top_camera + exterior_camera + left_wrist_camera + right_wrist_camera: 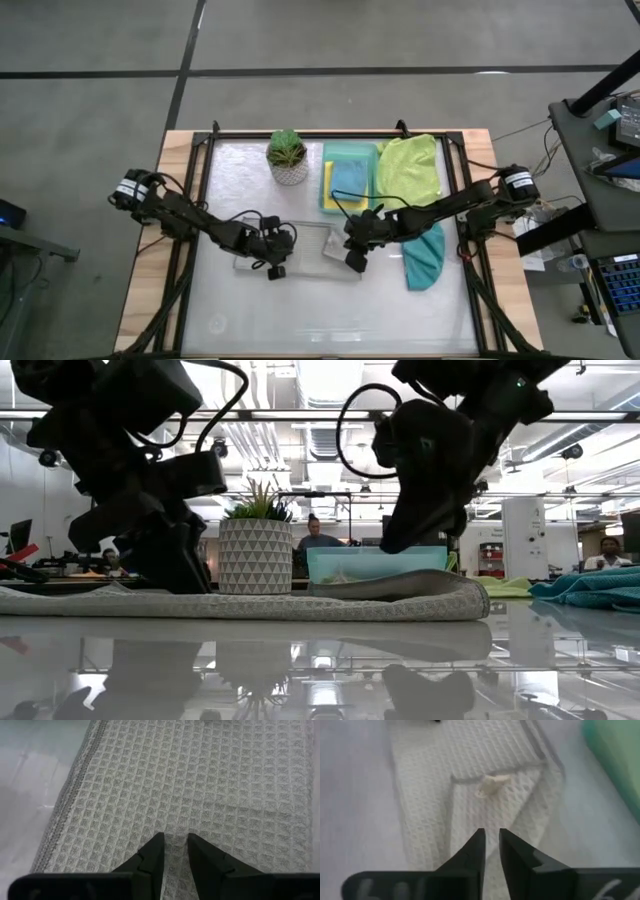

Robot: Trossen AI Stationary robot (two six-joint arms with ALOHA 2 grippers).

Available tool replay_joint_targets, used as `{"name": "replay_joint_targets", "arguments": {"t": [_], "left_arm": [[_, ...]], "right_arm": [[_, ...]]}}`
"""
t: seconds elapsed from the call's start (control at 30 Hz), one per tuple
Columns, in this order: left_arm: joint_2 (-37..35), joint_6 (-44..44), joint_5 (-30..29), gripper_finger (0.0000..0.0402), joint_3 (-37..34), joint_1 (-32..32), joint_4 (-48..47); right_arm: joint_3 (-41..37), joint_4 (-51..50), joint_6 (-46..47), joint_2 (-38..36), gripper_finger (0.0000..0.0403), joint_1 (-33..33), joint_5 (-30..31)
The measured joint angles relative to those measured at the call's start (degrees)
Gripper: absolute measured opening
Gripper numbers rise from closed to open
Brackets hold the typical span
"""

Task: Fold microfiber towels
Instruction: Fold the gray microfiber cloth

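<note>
— What colours are the towels?
— Pale grey towel (pixel 200 785) with a waffle weave, lime green towel (pixel 410 168), teal towel (pixel 424 256), light blue towel (pixel 349 178).
— And the pot (pixel 256 556)?
— White, grey triangles.

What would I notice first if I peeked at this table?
Two dark arms meet mid-table over a pale grey towel, the left gripper and right gripper low at its ends. Behind them stand a potted plant, a mint tray holding a blue towel, and a lime towel.
</note>
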Motion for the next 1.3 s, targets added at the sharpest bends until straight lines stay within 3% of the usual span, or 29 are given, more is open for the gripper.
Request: {"name": "replay_joint_targets", "arguments": {"t": [0.3, 0.6, 0.7, 0.87, 1.03, 1.3], "left_arm": [[-0.3, -0.2, 2.7, 0.0072, -0.7, -0.3, -1.3], [-0.3, -0.4, 7.4, 0.0072, -0.8, -1.9, -5.1], [-0.3, -0.4, 7.4, 0.0072, -0.8, -2.0, -5.1], [-0.3, -0.4, 7.5, 0.0072, -0.4, -2.0, -5.2], [-0.3, -0.4, 7.5, 0.0072, 0.2, -2.0, -5.7], [-0.3, -0.8, 7.8, 0.0072, 0.8, -2.0, -5.6]], "right_arm": [[-0.4, -2.3, 2.4, 0.8, 0.0105, -0.5, 0.1], [-0.5, 0.3, 1.3, 6.1, 0.0128, -0.5, 0.1], [-0.5, 3.8, 0.2, 6.7, 0.0106, -0.3, -0.9], [-0.5, 9.1, -2.0, 8.4, 0.0022, 0.7, -3.4], [-0.5, 12.8, -2.4, 8.5, 0.0011, 3.0, -3.8], [3.2, 12.1, -7.1, 9.2, 0.0009, 7.1, 3.3]]}}
